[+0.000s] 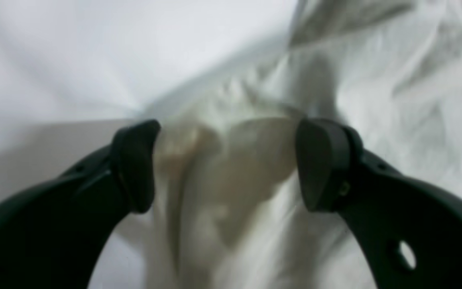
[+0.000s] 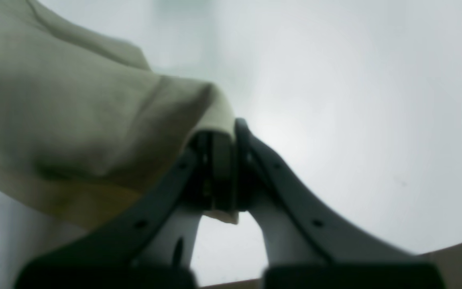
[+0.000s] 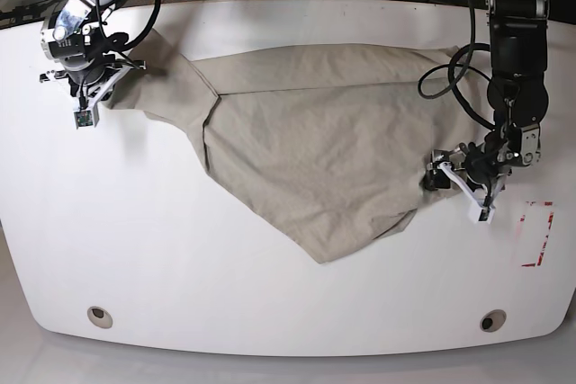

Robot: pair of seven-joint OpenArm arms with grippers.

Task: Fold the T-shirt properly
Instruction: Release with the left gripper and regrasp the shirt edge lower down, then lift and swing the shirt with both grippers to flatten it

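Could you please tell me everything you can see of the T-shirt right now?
The T-shirt is plain beige-khaki, thin and wrinkly, with no print. It lies spread but skewed on the white table, one layer turned over diagonally, tapering to a point toward the table's front edge. The right gripper is shut on a bunched corner of it. The left gripper is open, its jaws either side of a raised fold at the opposite edge.

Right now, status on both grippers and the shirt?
Left gripper open, fingers straddling a fabric ridge. Right gripper shut on T-shirt edge. Shirt spread, crumpled, partly folded over. Nothing in the way.
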